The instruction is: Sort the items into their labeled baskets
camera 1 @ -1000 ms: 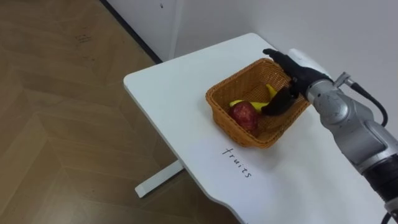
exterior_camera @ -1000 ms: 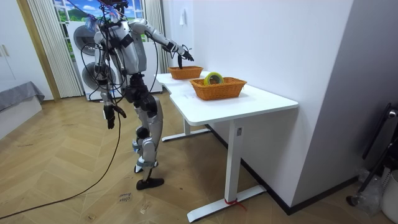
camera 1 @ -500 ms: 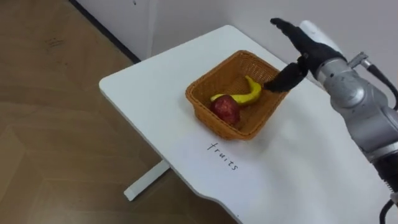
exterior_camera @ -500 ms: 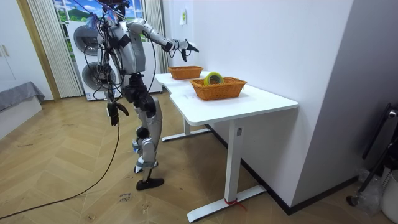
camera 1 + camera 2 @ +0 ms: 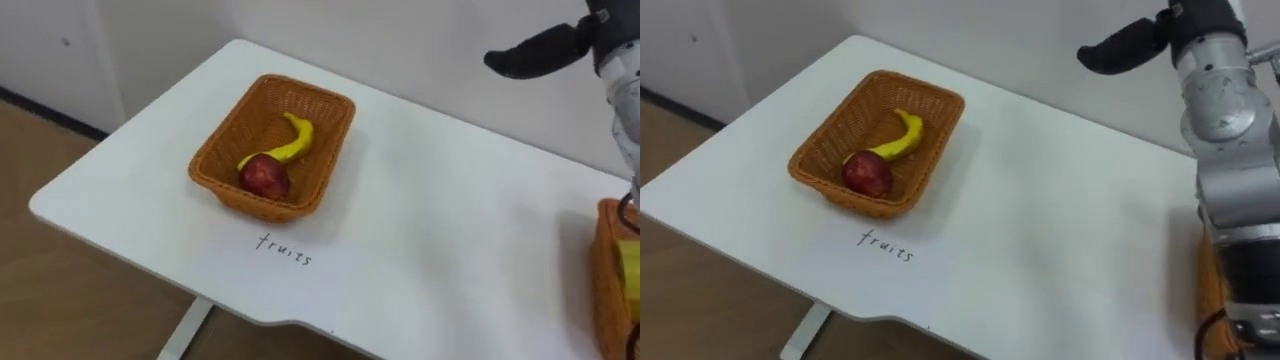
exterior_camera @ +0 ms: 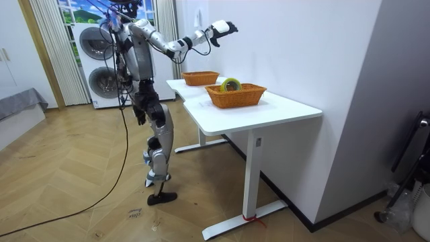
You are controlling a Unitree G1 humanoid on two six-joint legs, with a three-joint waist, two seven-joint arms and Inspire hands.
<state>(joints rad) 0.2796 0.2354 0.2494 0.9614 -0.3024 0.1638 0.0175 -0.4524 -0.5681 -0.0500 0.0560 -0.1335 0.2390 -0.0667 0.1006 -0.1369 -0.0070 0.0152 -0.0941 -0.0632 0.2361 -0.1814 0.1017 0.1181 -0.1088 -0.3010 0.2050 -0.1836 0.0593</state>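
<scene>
Two fruits, banana [image 5: 291, 143] and apple [image 5: 264, 177], lie in the wicker basket [image 5: 216, 163], down-left of our right robot hand [image 5: 562, 43]. Its fingers [image 5: 512, 59] stretch straight, empty.

A white table [image 5: 430, 230] carries a rectangular wicker basket [image 5: 262, 205]. Just in front of that basket, a short handwritten word [image 5: 284, 250] is marked on the tabletop (in dark ink). Well to the basket's right stands a second wicker basket [image 5: 603, 280], partly seen.

Left of your right hand [image 5: 540, 50], one fruit basket [image 5: 240, 197] holds one banana [image 5: 288, 146], one apple [image 5: 264, 177]; below it, a second basket [image 5: 606, 290], one tape roll [image 6: 230, 85].
</scene>
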